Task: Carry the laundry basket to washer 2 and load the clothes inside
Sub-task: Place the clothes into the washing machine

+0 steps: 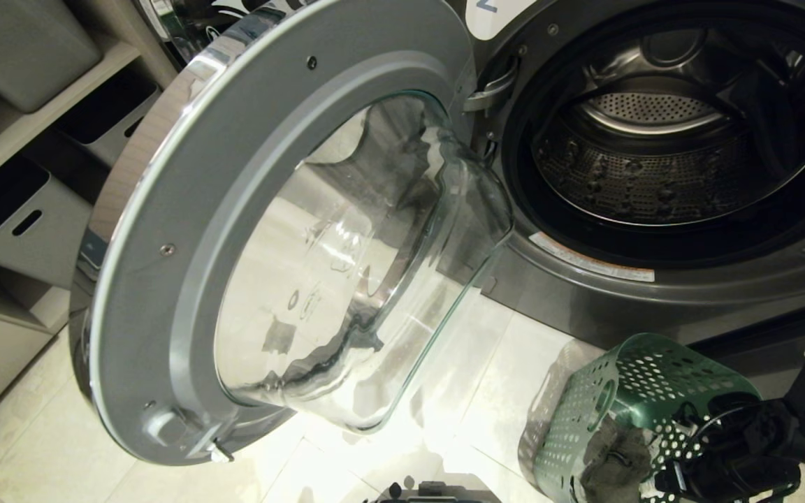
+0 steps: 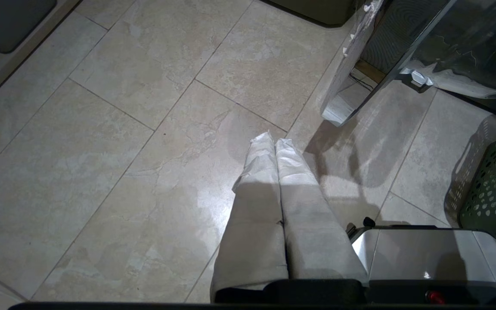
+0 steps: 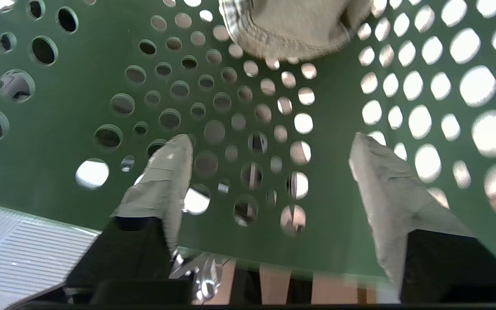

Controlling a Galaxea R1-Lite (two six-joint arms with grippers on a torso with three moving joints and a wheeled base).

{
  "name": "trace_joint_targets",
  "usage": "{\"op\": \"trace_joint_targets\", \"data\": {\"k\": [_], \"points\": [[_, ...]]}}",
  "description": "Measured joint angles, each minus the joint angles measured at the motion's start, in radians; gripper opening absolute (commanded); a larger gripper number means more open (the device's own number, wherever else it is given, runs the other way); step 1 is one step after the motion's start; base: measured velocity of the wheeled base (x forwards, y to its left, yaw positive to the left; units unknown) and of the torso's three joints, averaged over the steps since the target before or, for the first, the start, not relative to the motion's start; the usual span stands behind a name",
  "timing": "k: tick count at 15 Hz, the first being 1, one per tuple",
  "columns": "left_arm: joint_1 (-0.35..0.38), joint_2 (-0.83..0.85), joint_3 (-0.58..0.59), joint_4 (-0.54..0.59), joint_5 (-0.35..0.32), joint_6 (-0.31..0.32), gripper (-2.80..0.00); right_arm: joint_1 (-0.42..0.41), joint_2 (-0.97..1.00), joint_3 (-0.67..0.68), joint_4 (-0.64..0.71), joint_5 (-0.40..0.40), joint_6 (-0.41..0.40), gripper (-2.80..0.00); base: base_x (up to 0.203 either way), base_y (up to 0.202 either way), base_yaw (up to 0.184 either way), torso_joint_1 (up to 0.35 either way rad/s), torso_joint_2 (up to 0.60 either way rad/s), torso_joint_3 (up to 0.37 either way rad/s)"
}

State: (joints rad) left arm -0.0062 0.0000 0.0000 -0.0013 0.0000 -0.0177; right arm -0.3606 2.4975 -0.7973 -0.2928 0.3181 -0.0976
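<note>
Washer 2 (image 1: 661, 297) stands with its round glass door (image 1: 165, 279) swung wide to the left and its metal drum (image 1: 654, 175) showing nothing inside. The dark green laundry basket (image 1: 643, 381) sits on the floor below the washer's opening. The clothes (image 1: 615, 457), a pale grey-green bundle, lie inside it. My right arm (image 1: 738, 454) reaches into the basket. In the right wrist view my right gripper (image 3: 270, 137) is open over the perforated basket wall (image 3: 80, 107), with nothing between its fingers and the clothes (image 3: 295, 26) a little beyond the tips. My left gripper (image 2: 274, 140) hangs shut over the floor tiles.
Grey storage bins (image 1: 25, 223) sit on shelves at the left. The open door takes up the space left of the basket, its lower edge (image 2: 338, 116) close above the floor. My base (image 2: 424, 254) is beside the basket (image 2: 495, 189).
</note>
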Motion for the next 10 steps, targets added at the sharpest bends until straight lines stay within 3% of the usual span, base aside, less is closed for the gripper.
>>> {"op": "trace_joint_targets", "data": {"k": [3, 10], "points": [[0.0, 0.0, 0.0, 0.0, 0.0, 0.0, -2.8, 0.003, 0.086, -0.052, -0.083, 0.019, -0.021, 0.0, 0.0, 0.0, 0.0, 0.0, 0.0, 0.0], [0.0, 0.0, 0.0, 0.0, 0.0, 0.0, -2.8, 0.009, 0.226, -0.28, -0.062, 0.036, -0.024, 0.0, 0.0, 0.0, 0.0, 0.0, 0.0, 0.0]]}}
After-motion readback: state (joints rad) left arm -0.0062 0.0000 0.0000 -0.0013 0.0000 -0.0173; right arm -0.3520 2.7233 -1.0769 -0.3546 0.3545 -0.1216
